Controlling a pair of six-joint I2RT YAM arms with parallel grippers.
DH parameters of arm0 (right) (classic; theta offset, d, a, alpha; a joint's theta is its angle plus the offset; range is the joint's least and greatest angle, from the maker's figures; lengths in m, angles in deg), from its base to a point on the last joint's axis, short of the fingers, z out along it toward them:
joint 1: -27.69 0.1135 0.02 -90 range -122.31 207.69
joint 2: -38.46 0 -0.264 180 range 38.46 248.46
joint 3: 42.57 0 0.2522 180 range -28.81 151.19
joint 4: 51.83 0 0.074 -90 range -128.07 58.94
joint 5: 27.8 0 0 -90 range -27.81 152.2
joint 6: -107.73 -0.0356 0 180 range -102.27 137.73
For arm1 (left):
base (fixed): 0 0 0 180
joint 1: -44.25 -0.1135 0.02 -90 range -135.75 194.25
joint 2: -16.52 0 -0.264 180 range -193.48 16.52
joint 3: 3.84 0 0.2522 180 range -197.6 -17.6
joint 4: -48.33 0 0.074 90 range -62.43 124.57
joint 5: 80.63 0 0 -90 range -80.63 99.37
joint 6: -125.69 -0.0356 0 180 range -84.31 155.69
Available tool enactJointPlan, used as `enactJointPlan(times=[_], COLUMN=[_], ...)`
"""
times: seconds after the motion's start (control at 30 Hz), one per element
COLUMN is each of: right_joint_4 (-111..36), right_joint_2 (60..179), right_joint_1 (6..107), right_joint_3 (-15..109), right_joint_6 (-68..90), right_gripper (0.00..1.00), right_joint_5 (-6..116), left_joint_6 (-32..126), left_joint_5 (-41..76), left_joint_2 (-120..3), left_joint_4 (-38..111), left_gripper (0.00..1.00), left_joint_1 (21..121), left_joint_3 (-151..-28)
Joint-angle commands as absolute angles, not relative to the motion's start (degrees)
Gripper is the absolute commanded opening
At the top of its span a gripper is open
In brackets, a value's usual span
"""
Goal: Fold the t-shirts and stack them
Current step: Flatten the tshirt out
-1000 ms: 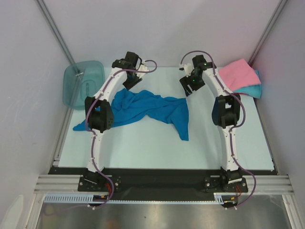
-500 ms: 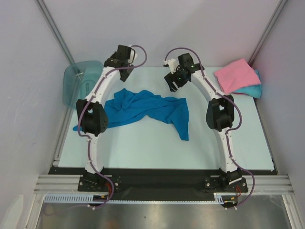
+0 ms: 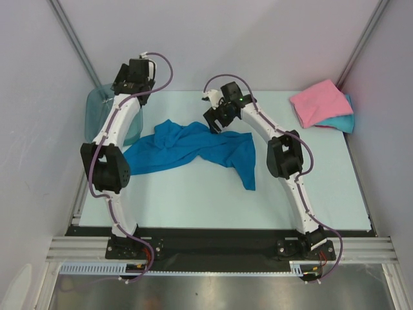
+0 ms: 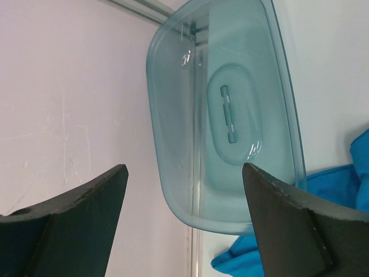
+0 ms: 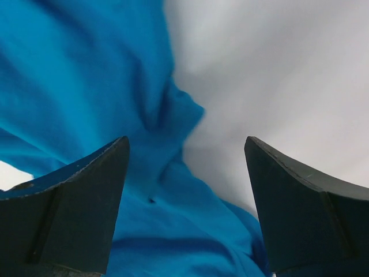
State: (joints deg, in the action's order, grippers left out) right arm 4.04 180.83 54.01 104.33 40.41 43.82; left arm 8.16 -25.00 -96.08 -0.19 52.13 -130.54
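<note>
The deep blue t-shirt (image 3: 193,147) lies crumpled across the middle of the table; it fills about half of the right wrist view (image 5: 104,104). The pink t-shirt (image 3: 317,101) lies folded on the turquoise t-shirt (image 3: 343,121) at the back right. My right gripper (image 3: 214,121) is open and empty, low over the blue shirt's far edge (image 5: 184,156). My left gripper (image 3: 132,84) is open and empty, raised at the back left above the teal bin; a corner of the blue shirt shows in its view (image 4: 323,231).
The translucent teal plastic bin (image 3: 103,110) stands at the table's back left corner, below the left gripper (image 4: 230,115). White enclosure walls close in on the left, back and right. The arms' bases sit at the near edge.
Both arms have swung left. The left gripper went from the blue shirt's far edge to over the bin. The right gripper moved left over the blue shirt's far edge.
</note>
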Motion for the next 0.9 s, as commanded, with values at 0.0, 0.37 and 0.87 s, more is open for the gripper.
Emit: enactJointPlan(times=[0.0,0.37,0.87], right_joint_4=[2.80,4.65,6.05], right_joint_2=[181.02,182.86,180.16], right_joint_1=[55.63,57.66,57.13], right_joint_3=[107.34,102.42,98.46], right_joint_6=[40.23,41.28,42.34], right_gripper=[0.87,0.84,0.00], right_joint_5=[41.54,41.71,45.32], left_joint_6=[6.51,4.93,5.19], left_joint_5=[-26.23,-25.61,-24.91], left_joint_2=[-92.73,-92.38,-92.03], left_joint_4=[3.46,6.27,7.85], left_gripper=[0.87,0.87,0.87], left_joint_1=[52.16,51.11,51.02], left_joint_3=[-127.99,-126.67,-124.65])
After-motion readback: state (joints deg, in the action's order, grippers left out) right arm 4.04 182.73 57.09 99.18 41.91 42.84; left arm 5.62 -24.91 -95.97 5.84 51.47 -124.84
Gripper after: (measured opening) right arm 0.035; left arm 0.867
